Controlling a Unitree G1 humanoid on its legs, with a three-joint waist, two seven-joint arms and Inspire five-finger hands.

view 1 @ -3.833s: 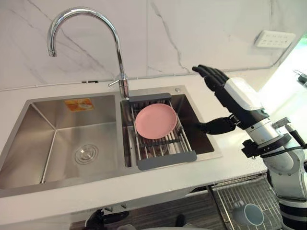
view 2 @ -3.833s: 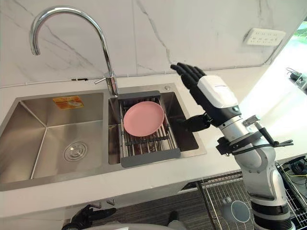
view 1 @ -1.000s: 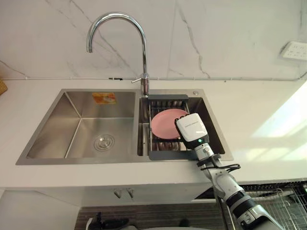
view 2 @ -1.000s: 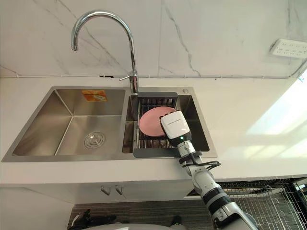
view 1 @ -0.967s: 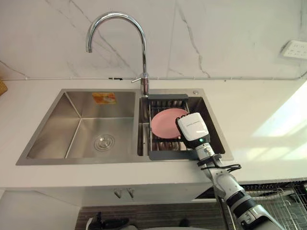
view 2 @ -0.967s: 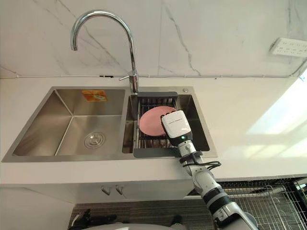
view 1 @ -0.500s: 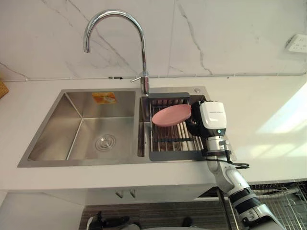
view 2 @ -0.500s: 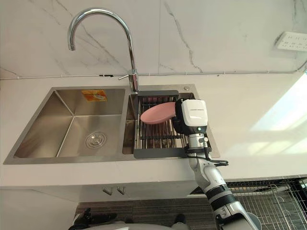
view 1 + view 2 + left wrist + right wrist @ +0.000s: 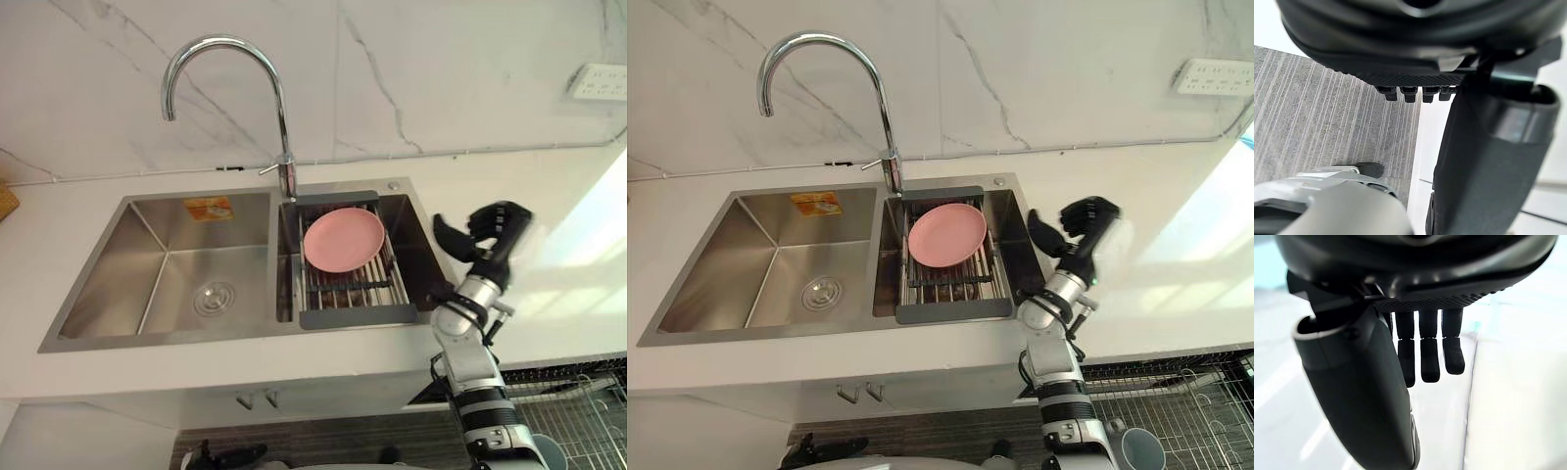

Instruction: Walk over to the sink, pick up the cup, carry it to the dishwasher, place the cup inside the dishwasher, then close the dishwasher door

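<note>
Holds the right hand [image 9: 1080, 225] up above the white counter [image 9: 1176, 250], just right of the 2-basin sink [image 9: 745, 245], fingers spread and loosely bent, gripping nothing. Hangs the left hand [image 9: 1400, 54] low over grey floor [image 9: 1312, 112]; cannot tell its finger state from the stubs in view. Shows a pink plate [image 9: 947, 235] lying on the drying rack [image 9: 955, 311] across the right basin. Shows the cup [image 9: 1143, 450] far below, by the dishwasher's wire rack [image 9: 1185, 392], well apart from the right hand.

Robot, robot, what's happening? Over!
Right hand open, empty, raised by sink. Left hand hangs low. Pink plate on rack in sink; a cup in wire basket below counter. Nothing blocking.
</note>
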